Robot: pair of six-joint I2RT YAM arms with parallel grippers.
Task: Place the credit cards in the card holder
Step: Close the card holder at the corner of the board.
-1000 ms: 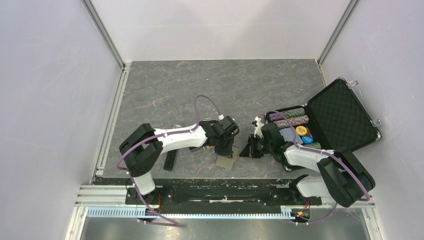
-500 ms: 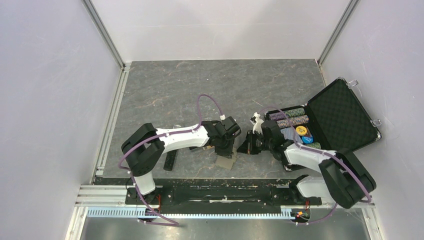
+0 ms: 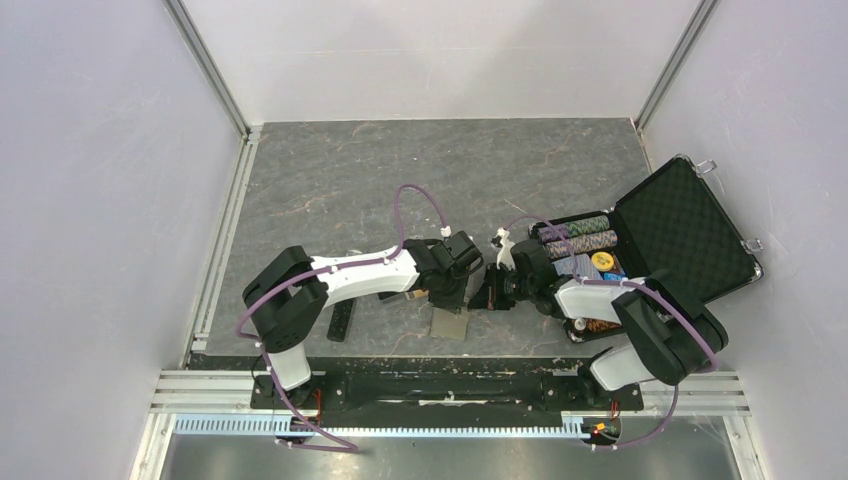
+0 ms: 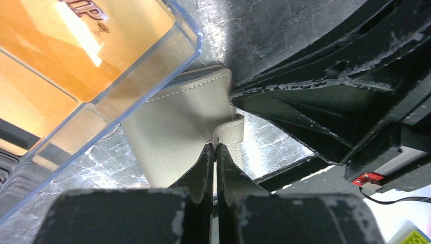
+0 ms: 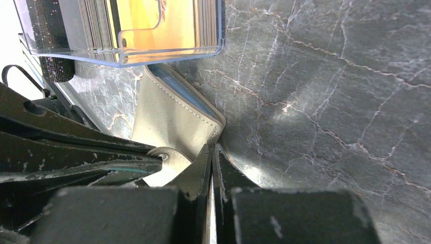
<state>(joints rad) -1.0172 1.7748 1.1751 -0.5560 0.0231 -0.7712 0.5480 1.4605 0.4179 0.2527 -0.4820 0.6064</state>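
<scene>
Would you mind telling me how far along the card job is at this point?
Done: nothing looks stowed; the orange-gold cards sit in a clear plastic box. In hand: the left gripper pinches the tab of the grey-tan folding card holder, the right gripper its edge, seemingly to open it. Left: opening it, inserting every card.

Right pincer (image 5: pixel 212 150) — closed tight — just beside the card holder (image 5: pixel 170 119).
</scene>
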